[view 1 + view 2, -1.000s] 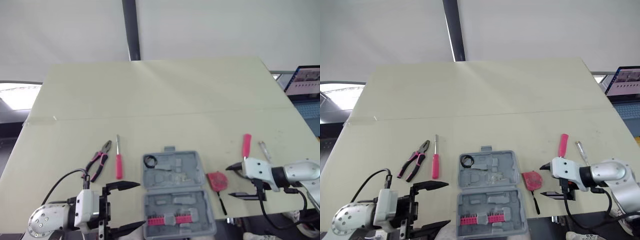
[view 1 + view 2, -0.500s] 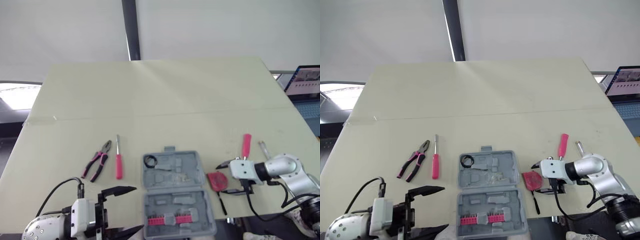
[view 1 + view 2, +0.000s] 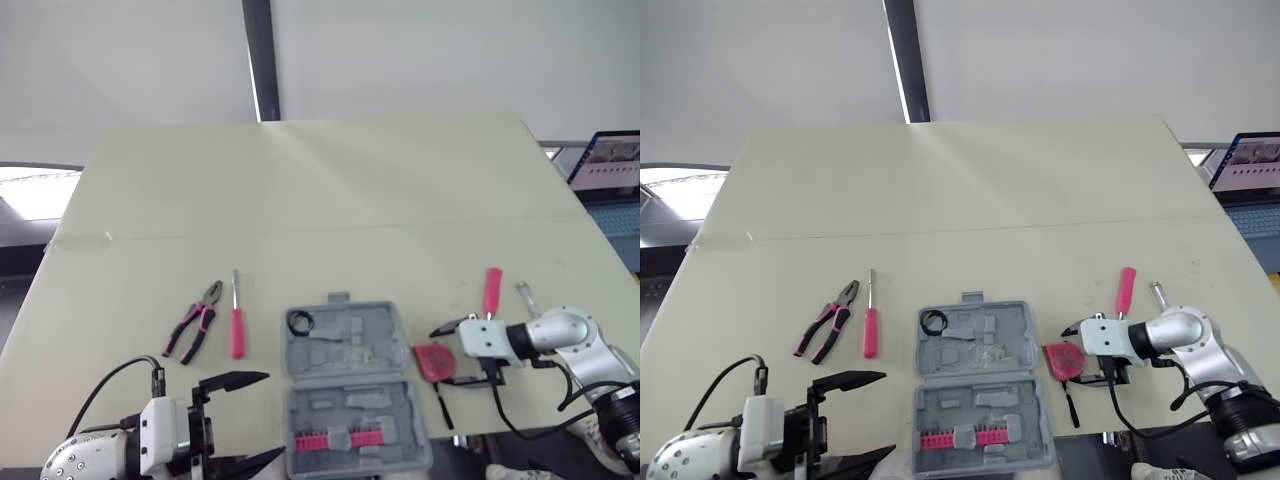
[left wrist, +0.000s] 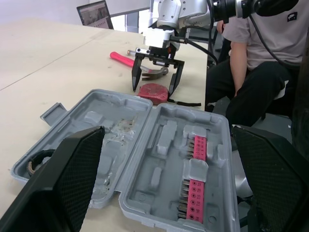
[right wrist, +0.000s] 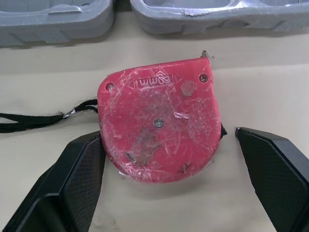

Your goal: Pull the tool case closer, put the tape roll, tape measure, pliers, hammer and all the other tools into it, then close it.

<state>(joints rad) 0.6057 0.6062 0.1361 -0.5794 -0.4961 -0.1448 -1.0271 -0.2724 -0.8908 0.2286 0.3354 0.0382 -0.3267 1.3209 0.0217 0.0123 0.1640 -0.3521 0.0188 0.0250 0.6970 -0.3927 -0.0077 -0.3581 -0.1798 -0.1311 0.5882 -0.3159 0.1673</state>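
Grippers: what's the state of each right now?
Left gripper: open, empty.
Right gripper: open around the tape measure, not yet clamped.

The pale table (image 3: 320, 190) carried six items, all on its near half. An open grey tool case (image 3: 350, 385) lay flat at the near centre, both halves facing up. Just left of it lay a pink-handled screwdriver (image 3: 237, 322), and beside that, further left, the pliers (image 3: 197, 320). Just right of the case lay the red tape measure (image 3: 432, 361), its black strap trailing toward the near edge. The hammer (image 3: 493, 288) lay further right, its pink handle pointing far.
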